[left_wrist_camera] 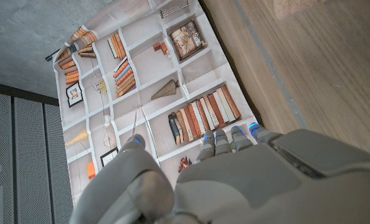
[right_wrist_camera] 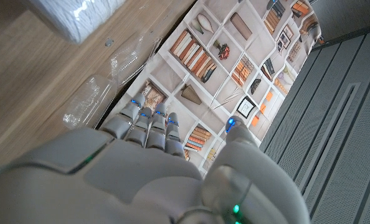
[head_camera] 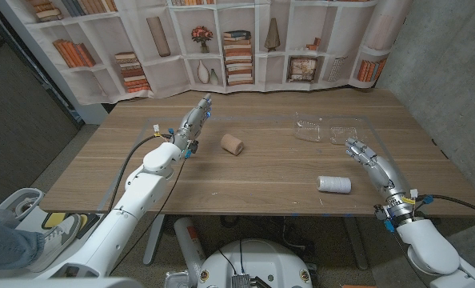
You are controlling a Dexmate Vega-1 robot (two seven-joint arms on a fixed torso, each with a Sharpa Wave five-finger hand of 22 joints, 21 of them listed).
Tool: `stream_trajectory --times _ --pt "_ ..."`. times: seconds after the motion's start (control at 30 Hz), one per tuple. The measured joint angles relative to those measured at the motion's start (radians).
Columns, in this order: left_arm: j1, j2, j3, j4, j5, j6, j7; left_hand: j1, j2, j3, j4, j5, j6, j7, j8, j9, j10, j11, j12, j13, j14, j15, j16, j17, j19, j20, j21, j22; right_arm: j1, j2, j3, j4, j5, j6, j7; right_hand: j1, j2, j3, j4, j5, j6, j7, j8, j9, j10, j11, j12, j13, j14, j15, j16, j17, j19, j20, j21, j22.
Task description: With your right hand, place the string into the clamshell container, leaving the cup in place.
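A white spool of string (head_camera: 334, 185) lies on its side near the table's front edge, right of centre; its end shows in the right wrist view (right_wrist_camera: 79, 15). The clear clamshell container (head_camera: 328, 130) lies opened on the table behind it, also seen as clear plastic (right_wrist_camera: 104, 87) ahead of the fingers. A brown paper cup (head_camera: 232, 144) lies on its side at the table's middle. My right hand (head_camera: 369, 159) hovers open just right of the string, between it and the clamshell, fingers extended. My left hand (head_camera: 193, 122) is open at the left, fingers pointing toward the back.
The wooden table (head_camera: 261, 172) ends at a bookshelf-printed backdrop (head_camera: 221, 40) behind it. A person's leg and shoe (head_camera: 13, 232) show at the picture's lower left, off the table.
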Motion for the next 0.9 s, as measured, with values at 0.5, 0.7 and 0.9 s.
stream_trajectory --times 0.5,0.7,0.9 --pt "-0.012 0.002 -0.001 0.002 0.001 -0.005 -0.006 0.004 0.004 -0.003 -0.003 0.0 0.0 0.0 0.0 0.0 0.0 0.0 0.0 0.0 0.004 -0.004 0.0 0.0 0.0 0.0 0.0 0.0 -0.022 0.023 0.02 -0.026 -0.15 -0.009 -0.071 0.013 -0.002 0.0 -0.008 0.0 0.02 -0.009 0.006 0.0 0.023 -0.006 0.0 0.0 0.018 -0.003 0.0 0.0 0.014 -0.003 0.0 0.0" --pt "-0.018 0.001 0.001 0.009 0.001 -0.007 -0.009 0.004 0.004 -0.003 -0.003 0.0 0.0 0.0 0.0 0.0 0.0 0.0 0.0 0.0 0.004 -0.004 0.0 0.0 0.0 0.0 0.0 0.0 -0.029 0.028 0.03 -0.033 -0.198 -0.016 -0.09 0.017 -0.006 -0.003 -0.011 0.0 0.029 -0.011 0.006 0.0 0.024 -0.008 0.006 0.0 0.023 -0.006 0.0 0.003 0.018 -0.007 0.0 0.0" --pt "-0.023 -0.003 0.005 0.018 0.001 -0.011 -0.011 0.004 0.004 -0.003 -0.003 0.0 0.0 0.0 0.0 0.0 0.0 0.0 0.0 0.0 0.004 -0.004 0.0 0.0 0.0 0.0 0.0 0.0 -0.037 0.034 0.04 -0.042 -0.263 -0.033 -0.12 0.017 -0.006 -0.003 -0.011 0.0 0.029 -0.011 0.006 0.0 0.032 -0.007 0.007 0.0 0.029 -0.004 0.0 0.003 0.021 -0.004 0.0 0.0"
